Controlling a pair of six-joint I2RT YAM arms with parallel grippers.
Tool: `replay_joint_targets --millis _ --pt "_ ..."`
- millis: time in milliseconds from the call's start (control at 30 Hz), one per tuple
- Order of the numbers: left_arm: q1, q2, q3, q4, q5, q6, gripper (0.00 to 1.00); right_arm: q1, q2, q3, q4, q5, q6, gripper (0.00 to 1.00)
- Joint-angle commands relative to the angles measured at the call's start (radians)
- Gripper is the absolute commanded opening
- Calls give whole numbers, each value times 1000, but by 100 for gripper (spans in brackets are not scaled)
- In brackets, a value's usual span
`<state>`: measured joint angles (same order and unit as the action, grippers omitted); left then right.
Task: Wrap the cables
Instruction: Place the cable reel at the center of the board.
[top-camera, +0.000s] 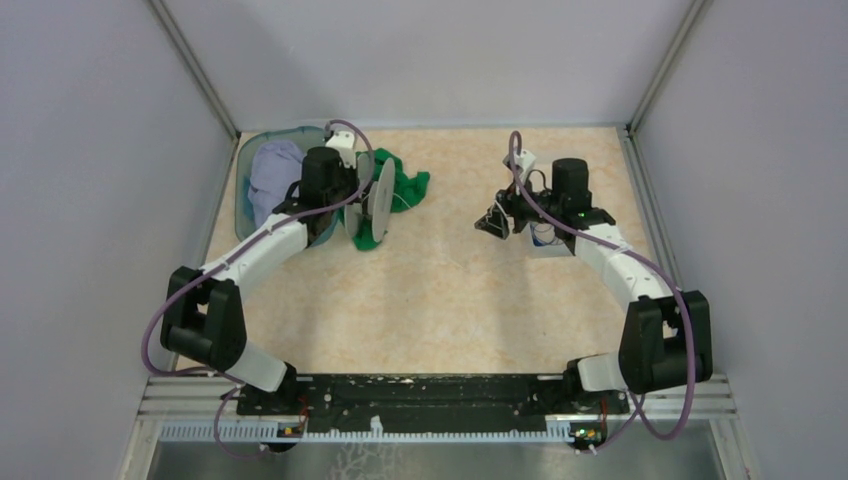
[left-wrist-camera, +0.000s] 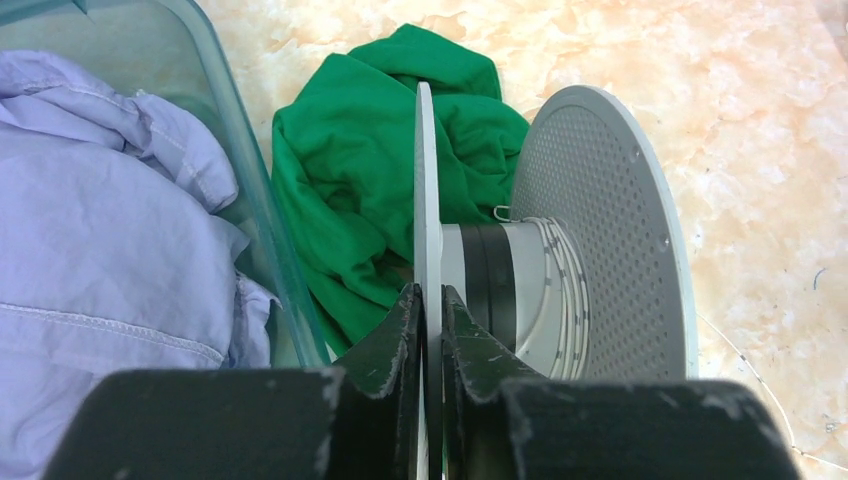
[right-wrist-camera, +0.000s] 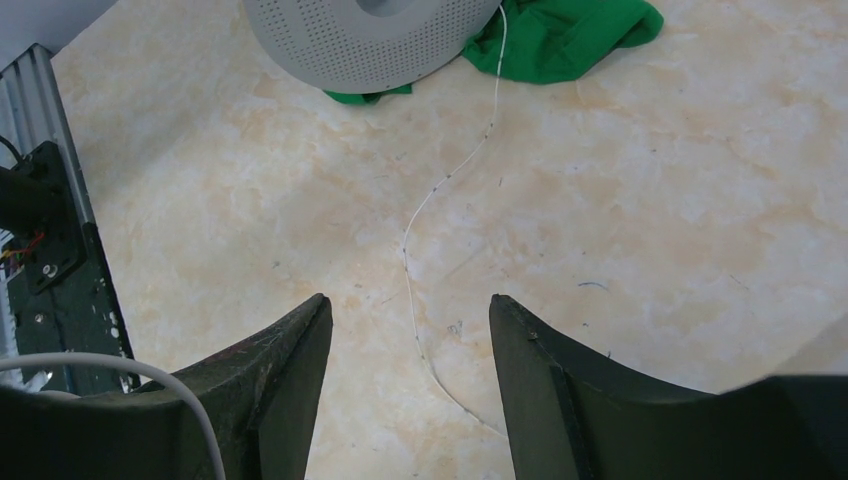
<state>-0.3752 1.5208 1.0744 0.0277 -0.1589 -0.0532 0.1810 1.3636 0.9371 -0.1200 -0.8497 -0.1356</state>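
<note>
Overhead camera looks down; both low wrist cameras share the spool (right-wrist-camera: 370, 40).

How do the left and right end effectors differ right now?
The left end effector is pinched on one flange of the spool; the right end effector stands open and holds nothing. The left sits beside the green cloth; the right hangs over bare table, with the whitish cable lying on it under the gap. Both have dark, scuffed fingers.
</note>
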Motion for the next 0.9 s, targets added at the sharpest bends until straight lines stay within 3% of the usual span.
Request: replay_joint_targets --millis 0,367,867 --pt "-2 4 2 52 31 -3 14 17 4 64 17 17 10 59" --pt "-2 -9 2 43 35 6 14 37 28 89 1 41 8 59" --pt "2 -47 47 23 47 34 48 62 63 134 -15 111 28 58"
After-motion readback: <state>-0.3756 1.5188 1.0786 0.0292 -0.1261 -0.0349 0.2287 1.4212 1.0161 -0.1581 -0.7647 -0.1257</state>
